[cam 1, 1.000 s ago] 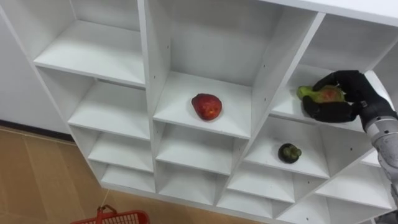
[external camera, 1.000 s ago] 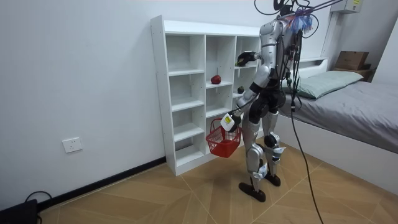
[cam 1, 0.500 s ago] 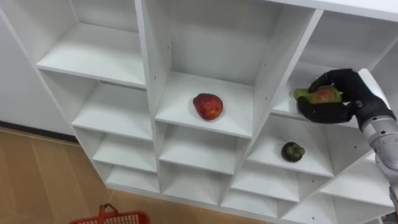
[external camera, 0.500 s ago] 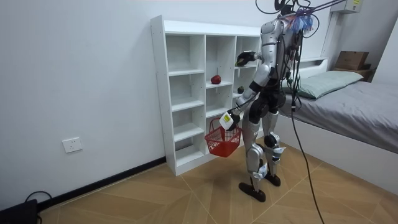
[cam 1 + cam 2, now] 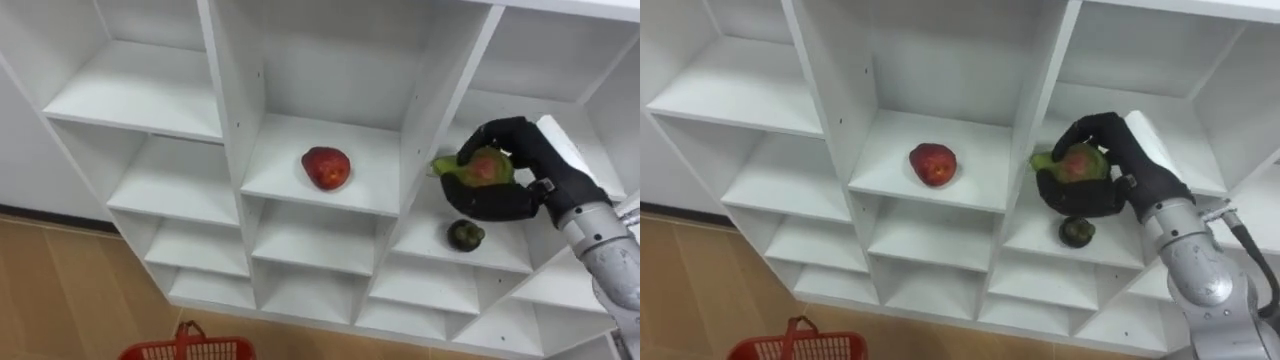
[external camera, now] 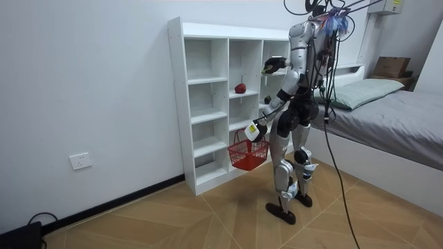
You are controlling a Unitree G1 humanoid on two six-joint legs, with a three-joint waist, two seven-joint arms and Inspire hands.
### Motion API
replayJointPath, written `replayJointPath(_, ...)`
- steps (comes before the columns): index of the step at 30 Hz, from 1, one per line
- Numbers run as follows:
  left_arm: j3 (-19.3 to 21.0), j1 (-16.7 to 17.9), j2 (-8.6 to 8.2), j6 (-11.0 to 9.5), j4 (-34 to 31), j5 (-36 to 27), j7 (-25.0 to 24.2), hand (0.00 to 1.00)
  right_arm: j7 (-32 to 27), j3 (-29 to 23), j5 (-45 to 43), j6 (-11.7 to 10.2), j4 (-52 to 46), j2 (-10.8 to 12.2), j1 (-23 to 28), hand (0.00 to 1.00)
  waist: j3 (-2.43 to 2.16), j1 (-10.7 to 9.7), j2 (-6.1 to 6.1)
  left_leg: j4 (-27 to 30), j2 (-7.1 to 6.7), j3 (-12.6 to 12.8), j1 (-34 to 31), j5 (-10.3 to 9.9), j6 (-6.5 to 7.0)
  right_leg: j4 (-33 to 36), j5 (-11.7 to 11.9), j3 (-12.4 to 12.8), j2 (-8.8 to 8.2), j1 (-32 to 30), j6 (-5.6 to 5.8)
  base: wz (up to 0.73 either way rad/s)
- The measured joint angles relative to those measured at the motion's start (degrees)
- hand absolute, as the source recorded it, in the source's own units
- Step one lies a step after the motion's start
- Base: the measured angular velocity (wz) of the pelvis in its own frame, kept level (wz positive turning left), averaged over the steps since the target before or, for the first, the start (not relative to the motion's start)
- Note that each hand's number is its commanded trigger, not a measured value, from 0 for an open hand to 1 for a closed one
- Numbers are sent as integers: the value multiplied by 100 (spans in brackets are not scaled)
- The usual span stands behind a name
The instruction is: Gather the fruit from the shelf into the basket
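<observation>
1. Here the robot stands facing a white closet [image 5: 232, 120] of open shelves. It appears to be taking one fruit out, with two more left to collect.
2. Its black right hand [image 5: 525, 180] is clenched around a green-and-red fruit [image 5: 480, 165], with the fingers curled over the top and the thumb underneath. The fruit appears lifted off its shelf and is held at the front of the closet's right-hand column.
3. Just below the hand, a small dark fruit [image 5: 465, 235] sits on the next shelf down. To the hand's left, in the middle column, a red fruit [image 5: 326, 167] rests at about the same height.
4. Well below the hand and to its left, a red basket [image 5: 185, 349] hangs at the left hand [image 6: 253, 131]. That grip is too small to make out.
5. The next move is probably to carry the fruit down and across to the basket. The hand should let go only once it is over the opening.
</observation>
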Motion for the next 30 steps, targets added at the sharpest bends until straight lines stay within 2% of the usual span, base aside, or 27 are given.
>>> replayJointPath(7, -143, -298, -7, -8, -77, -62, 19, 100, 323, 4, 86, 2, -19, 345, 188, 100, -1, -26, 9, -13, 18, 147, -2, -1, 1, 13, 14, 186, 10, -75, -7, -10)
replayJointPath(11, -279, -345, -12, -8, -266, -238, -3, 100, 624, 33, 111, 38, -20, 417, 193, 100, 14, -31, 34, -16, 29, 210, 30, -1, 1, 80, 15, 279, 15, -115, -8, -12)
replayJointPath(17, -304, -406, -15, 45, -271, -281, -167, 100, 1237, 79, 108, 369, -130, 439, 397, 100, 17, 2, 47, -35, 49, 228, 43, -4, 3, 89, 15, 407, 38, -125, -9, -4)
replayJointPath(21, -310, -442, -15, 101, -273, -284, -216, 100, 1604, 99, 134, 525, -196, 617, 480, 100, 12, -1, 32, -15, 39, 227, 20, -3, 3, 93, 20, 416, 45, -187, -20, 0)
replayJointPath(23, -318, -486, -14, 101, -315, -294, -213, 100, 1627, 207, 137, 542, -192, 674, 481, 100, 0, -15, 9, 6, 37, 224, -8, -3, 3, 96, 23, 416, 43, -186, -23, 0)
replayJointPath(26, -421, -608, -6, 83, -422, -295, -199, 100, 1680, 538, 143, 545, -89, 707, 483, 100, 21, 18, -42, 20, 37, 238, -51, -2, 3, 109, 23, 416, 38, -226, -23, 0)
replayJointPath(30, -562, -766, -17, 84, -420, -293, -173, 100, 1763, 825, 123, 566, 86, 803, 496, 100, 23, 51, -66, 33, 64, 238, -206, -3, 4, 191, 23, 417, 37, -415, -23, -2)
